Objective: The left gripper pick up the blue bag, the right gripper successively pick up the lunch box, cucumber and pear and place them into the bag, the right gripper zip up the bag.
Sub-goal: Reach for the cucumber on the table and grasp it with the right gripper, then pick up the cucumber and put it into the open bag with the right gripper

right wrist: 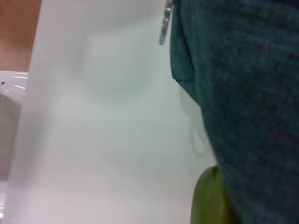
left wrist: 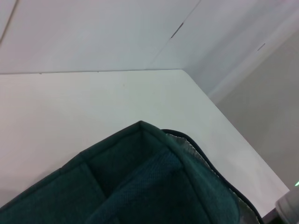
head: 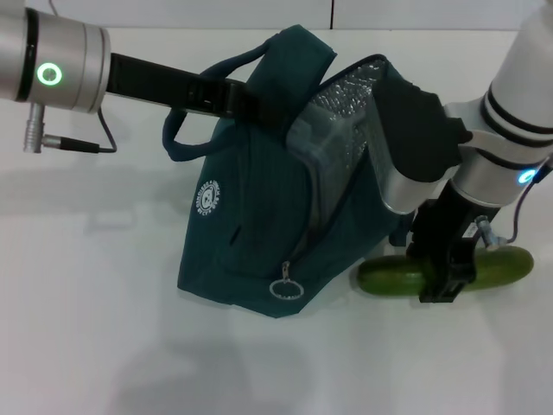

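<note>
Left tool [head: 246, 97]: fingertips on the blue bag's [head: 259, 216] rim; grip appears closed on it, bag mouth held open, base on the white bench [head: 104, 328]. Lunch box [head: 324, 143] partly visible inside. Right tool [head: 445, 277]: lowered over the cucumber [head: 393, 277], fingers straddling its middle; contact unclear. Cucumber lies beside the bag. Zipper pull [right wrist: 164, 21] appears in right wrist view.

One blue bag [head: 251, 233], open at the top, with two carry handles [head: 186, 143] and one ring-shaped zipper pull [head: 286, 290]. One clear lunch box [head: 333, 147] inside the bag. One cucumber [head: 389, 277] on one white bench [head: 95, 294]. Two robot arms.
</note>
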Controlling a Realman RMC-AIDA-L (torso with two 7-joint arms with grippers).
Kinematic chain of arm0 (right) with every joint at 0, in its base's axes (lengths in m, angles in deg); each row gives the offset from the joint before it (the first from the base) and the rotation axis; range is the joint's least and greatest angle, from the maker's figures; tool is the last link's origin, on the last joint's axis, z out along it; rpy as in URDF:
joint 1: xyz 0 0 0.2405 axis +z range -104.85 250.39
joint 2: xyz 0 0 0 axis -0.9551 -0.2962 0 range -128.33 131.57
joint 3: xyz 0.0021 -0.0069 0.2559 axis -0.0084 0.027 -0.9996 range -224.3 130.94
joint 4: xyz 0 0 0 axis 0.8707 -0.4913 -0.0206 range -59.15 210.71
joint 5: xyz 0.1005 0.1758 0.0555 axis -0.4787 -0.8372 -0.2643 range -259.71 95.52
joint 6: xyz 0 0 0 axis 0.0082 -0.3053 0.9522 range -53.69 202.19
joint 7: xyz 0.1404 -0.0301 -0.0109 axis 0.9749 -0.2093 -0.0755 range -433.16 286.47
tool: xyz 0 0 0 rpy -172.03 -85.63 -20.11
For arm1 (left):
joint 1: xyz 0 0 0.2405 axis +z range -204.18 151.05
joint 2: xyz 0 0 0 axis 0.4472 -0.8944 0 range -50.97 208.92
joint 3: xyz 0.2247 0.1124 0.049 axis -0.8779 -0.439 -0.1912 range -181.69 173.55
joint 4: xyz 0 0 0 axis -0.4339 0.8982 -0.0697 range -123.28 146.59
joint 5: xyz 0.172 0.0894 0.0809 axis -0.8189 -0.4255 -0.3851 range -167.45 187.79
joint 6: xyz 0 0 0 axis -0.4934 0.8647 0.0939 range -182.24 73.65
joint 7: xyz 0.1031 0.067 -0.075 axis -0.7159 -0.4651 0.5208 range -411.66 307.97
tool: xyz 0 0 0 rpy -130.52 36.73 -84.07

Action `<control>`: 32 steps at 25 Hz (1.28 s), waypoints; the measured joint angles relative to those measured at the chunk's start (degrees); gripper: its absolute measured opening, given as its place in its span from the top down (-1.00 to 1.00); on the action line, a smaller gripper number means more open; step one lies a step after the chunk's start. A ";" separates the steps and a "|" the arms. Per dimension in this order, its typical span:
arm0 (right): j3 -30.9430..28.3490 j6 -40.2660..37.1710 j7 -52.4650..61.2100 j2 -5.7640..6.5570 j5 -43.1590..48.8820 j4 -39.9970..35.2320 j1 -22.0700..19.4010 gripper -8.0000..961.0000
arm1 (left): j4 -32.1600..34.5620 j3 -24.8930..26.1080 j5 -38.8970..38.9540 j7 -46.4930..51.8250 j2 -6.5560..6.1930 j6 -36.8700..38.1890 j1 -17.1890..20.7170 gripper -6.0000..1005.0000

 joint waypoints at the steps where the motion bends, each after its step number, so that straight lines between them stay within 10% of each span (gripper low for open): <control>1: -0.21 -0.96 0.07 0.07 0.01 -1.00 -0.39 -0.22 | 0.00 0.01 0.01 -0.01 -0.03 0.00 0.09 0.87; 24: -17.40 -20.31 -2.69 1.24 4.59 -20.28 -17.56 -0.25 | 0.27 0.10 0.21 0.18 -0.13 0.20 0.19 0.87; 32: -37.87 -23.02 -10.30 0.79 2.23 -20.73 -20.91 -0.26 | 0.24 0.17 0.28 0.18 -0.07 0.28 0.19 0.87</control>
